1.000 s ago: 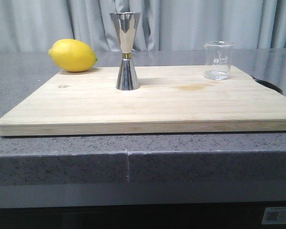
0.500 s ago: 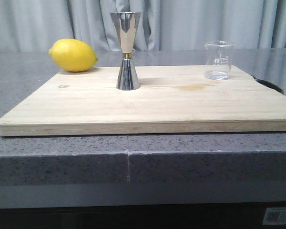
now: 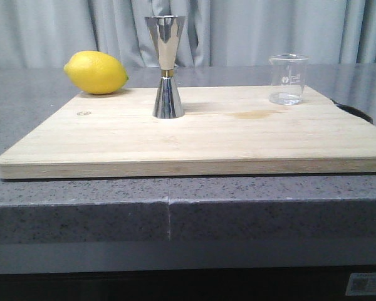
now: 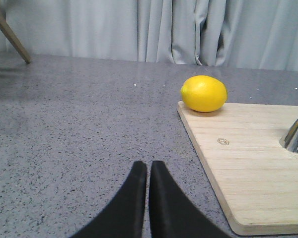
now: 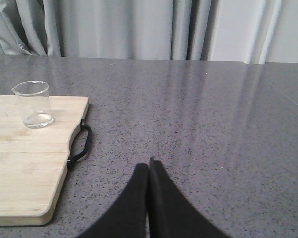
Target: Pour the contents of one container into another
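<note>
Black fingers of your left gripper point(image 4: 149, 171) and right gripper point(image 5: 149, 166) are pressed together over grey stone counter point(image 3: 81, 207). On the pale wooden board point(image 3: 207, 141), the clear glass beaker point(image 3: 287, 79) stands near the far right corner, the shiny steel hourglass jigger point(image 3: 167, 66) mid-board toward the far edge.

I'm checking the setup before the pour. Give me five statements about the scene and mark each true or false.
1. The jigger stands upright on the board. True.
2. The beaker lies on its side. False: it stands upright on the board.
3. The lemon sits between jigger and beaker. False: it is at the board's far left corner, left of the jigger.
4. The left gripper is shut and holds nothing. True.
5. The right gripper grips the beaker. False: it is shut, empty, over the bare counter.
</note>
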`<state>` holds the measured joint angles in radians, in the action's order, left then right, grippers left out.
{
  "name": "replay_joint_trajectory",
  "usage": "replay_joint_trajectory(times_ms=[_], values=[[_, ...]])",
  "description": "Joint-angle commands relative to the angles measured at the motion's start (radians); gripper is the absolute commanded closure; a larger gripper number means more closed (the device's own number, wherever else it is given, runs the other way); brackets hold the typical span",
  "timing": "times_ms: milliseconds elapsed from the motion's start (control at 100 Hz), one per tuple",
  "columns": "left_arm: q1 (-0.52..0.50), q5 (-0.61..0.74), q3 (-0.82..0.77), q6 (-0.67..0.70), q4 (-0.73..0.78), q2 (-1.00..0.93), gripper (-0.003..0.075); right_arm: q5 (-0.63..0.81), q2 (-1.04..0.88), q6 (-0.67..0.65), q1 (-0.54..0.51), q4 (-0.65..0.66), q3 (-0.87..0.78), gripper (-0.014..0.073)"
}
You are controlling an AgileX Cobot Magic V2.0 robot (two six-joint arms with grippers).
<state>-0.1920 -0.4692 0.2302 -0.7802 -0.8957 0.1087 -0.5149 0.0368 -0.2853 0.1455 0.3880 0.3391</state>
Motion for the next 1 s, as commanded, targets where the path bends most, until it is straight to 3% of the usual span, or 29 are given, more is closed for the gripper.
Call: replay_joint_trajectory(times_ms=[0,460,680,770,820,990], values=[[0.001,0.053,0.028,0.005,-0.038,0.009,0.0739,0.072,0.013,0.006,0.001,0.014,0.022,0.0666],[0.001,0.050,0.028,0.005,-0.038,0.009,0.0739,0.072,0.013,0.006,0.001,0.014,0.022,0.0666],[0.042,0.136,0.025,0.005,-0.040,0.009,0.0739,0.072,0.013,0.006,0.001,0.014,0.022,0.0666],[0.054,0.147,0.025,0.018,0.042,0.009,0.0739,0.072,0.013,0.006,0.001,0.014,0.022,0.0666],[0.066,0.163,0.025,0.082,0.143,0.009,0.0739,0.072,0.013,0.006,0.001,0.014,0.022,0.0666],[0.100,0.170,0.025,0.553,0.576,-0.007,0.0739,0.072,0.013,0.006,0.001,0.014,0.022,0.0666]])
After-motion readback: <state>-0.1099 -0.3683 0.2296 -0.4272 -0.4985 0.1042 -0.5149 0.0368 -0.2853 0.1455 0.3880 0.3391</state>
